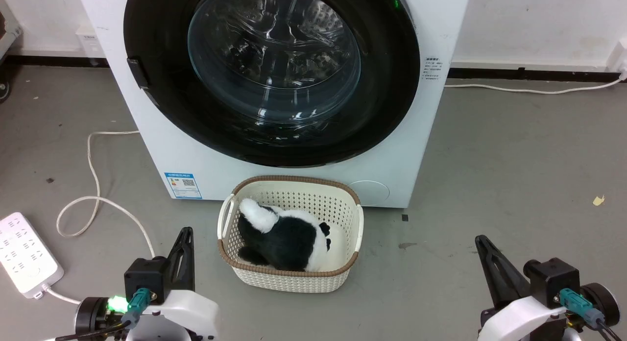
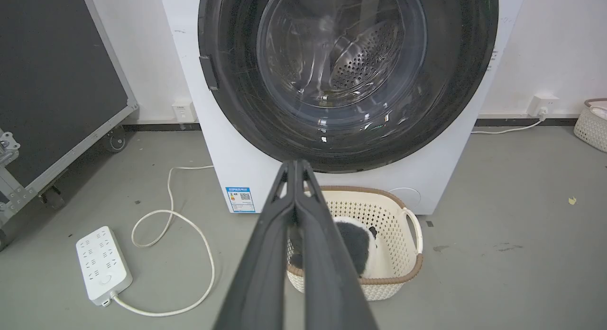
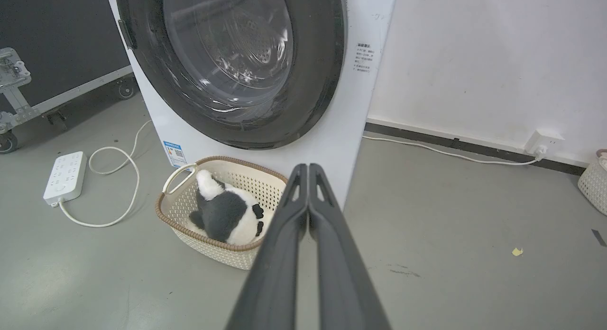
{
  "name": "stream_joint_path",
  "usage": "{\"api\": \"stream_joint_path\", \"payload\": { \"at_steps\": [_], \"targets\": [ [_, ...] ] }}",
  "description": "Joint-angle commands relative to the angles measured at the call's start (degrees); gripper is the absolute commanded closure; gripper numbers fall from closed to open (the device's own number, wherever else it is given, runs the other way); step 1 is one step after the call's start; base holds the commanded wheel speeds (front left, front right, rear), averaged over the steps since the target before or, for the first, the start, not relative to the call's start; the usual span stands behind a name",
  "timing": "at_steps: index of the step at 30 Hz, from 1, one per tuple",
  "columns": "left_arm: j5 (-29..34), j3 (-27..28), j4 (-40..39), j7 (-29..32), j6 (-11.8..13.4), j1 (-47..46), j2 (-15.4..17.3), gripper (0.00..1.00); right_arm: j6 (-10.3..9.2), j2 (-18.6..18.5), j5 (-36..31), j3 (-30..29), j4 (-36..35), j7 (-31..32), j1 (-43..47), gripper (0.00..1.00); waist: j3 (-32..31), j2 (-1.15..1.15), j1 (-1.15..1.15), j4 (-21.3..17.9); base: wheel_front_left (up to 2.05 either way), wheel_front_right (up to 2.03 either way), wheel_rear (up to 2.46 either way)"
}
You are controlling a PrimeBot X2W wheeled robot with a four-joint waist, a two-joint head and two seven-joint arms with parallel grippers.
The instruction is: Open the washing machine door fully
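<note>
Here, the door (image 1: pixel 272 76) takes up the upper middle of the head view. It lies flat against the white front of the machine (image 1: pixel 161 155), closed as far as this angle lets me judge. Its glossy black ring surrounds a bulging glass centre, and the holed steel drum (image 2: pixel 360 64) shows through that glass in the left wrist view. A small black tab (image 1: pixel 138 72) sits on the ring's left edge. A blue sticker (image 1: pixel 183 185) is at the lower left of the machine's front.

The left claw (image 1: pixel 186 231) rises at the lower left of the head view, its two dark fingers pressed together with nothing between them, well apart from the door. The right claw (image 1: pixel 481 240) stands at the lower right, likewise pinched closed and empty, over grey floor (image 1: pixel 514 184). Each wrist view shows the fingers meeting at their tips, pointing toward the machine's lower front.

A cream basket (image 1: pixel 294 282) sits on the floor just below the door's lower edge, between the two claws in the frame. A black-and-white plush (image 1: pixel 286 238) lies in it. A white power strip (image 1: pixel 24 255) rests at the lower left edge, and a cable (image 1: pixel 93 194) loops across the floor above it.
</note>
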Motion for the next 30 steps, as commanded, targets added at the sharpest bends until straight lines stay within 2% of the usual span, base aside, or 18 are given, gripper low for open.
{"api": "stream_joint_path", "payload": {
  "at_steps": [1, 14, 15, 30],
  "targets": [
    [0.5, 0.04, -0.2, 0.02, -0.31, 0.8, 0.12, 1.0, -0.04, 0.0, -0.43, -0.04, -0.2, 0.07, -0.78, 1.0, 0.0, 0.0, 0.0, 0.0, 0.0, 0.0, 0.0],
    [0.5, 0.04, -0.2, 0.02, -0.31, 0.8, 0.12, 1.0, -0.04, 0.0, -0.43, -0.04, -0.2, 0.07, -0.78, 1.0, 0.0, 0.0, 0.0, 0.0, 0.0, 0.0, 0.0],
    [0.0, 0.0, 0.0, 0.0, 0.0, 0.0, 0.0, 0.0, 0.0, 0.0, 0.0, -0.01, 0.0, 0.0, 0.0, 0.0, 0.0, 0.0, 0.0, 0.0, 0.0, 0.0, 0.0],
    [-0.81, -0.89, -0.29, -1.41, 0.53, 0.18, -0.01, 0.0, 0.0, 0.0, 1.3, -0.45, 0.41, -1.41, -0.1, 0.0, 0.22, 0.0, 0.0, 0.07, 0.0, 0.0, 0.0]
  ]
}}
